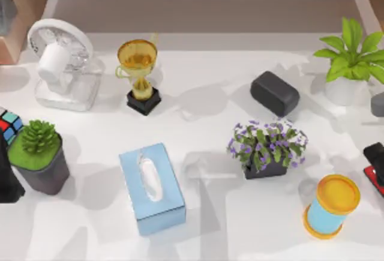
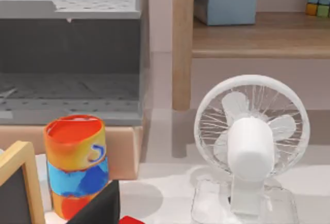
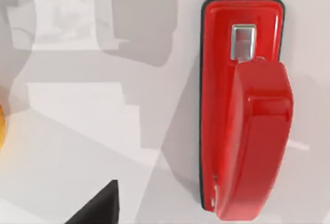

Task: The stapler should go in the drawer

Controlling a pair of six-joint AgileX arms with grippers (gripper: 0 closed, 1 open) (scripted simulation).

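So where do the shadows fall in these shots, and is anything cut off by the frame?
Top view: soft grey shadows lie on the white table beside the tissue box and trophy; the stapler is cropped at the right edge. Right wrist view: broad angular shadows cross the table around the glossy stapler. Left wrist view: the fan is evenly lit.

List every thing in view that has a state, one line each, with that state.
stapler: lying flat on the table, closed, not held.
drawer: open.
tissue box: flat, tissue at the slot.
fan: upright.
trophy: upright.
dark grey block: resting on the table.
yellow-lidded blue jar: lid on.
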